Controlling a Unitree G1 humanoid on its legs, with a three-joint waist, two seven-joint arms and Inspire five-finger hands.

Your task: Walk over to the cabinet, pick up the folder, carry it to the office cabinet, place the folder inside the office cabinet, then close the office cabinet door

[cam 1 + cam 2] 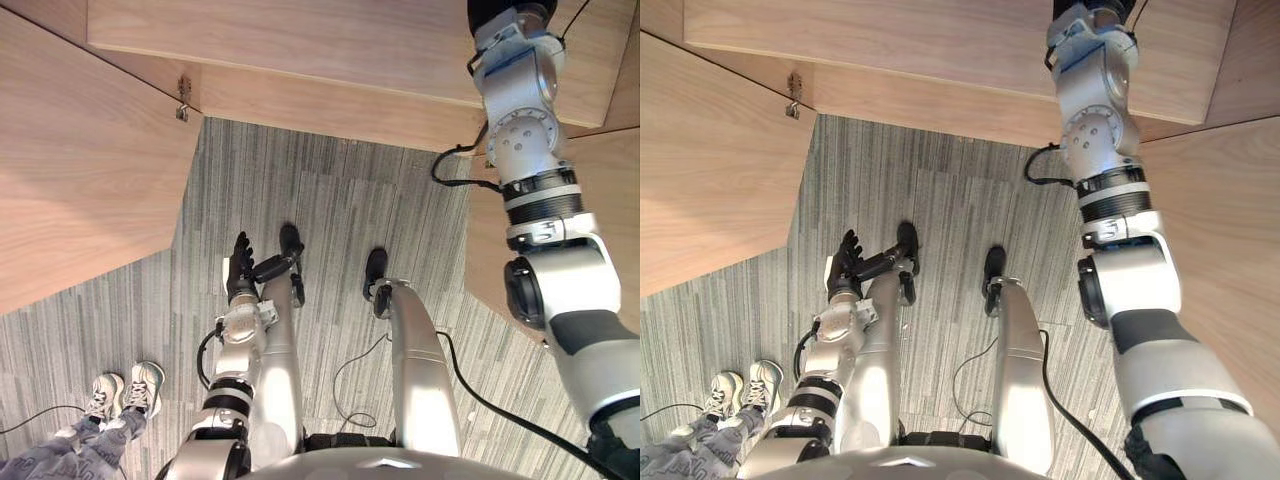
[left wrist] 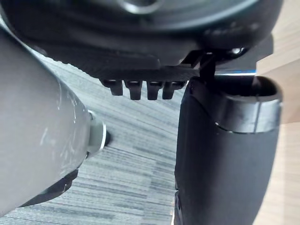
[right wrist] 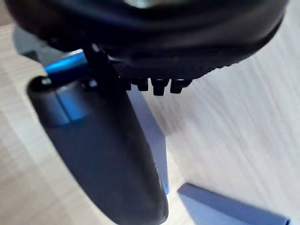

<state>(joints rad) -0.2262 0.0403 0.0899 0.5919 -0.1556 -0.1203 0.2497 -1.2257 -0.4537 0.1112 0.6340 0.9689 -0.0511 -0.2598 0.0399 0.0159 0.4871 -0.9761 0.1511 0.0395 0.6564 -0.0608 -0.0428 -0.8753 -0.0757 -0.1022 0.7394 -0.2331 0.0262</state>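
- While your right hand (image 3: 108,154) is up by the blue folder (image 3: 225,208) on the cabinet (image 1: 300,40), it grips nothing yet.
- Your left hand (image 1: 240,265) hangs open, empty.
- Gripping, carrying, placing and door-closing are left.

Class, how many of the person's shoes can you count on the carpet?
2. One shoe stands on the grey carpet to the robot's left. The other shoe stands right beside it, nearer the robot. None seems hidden.
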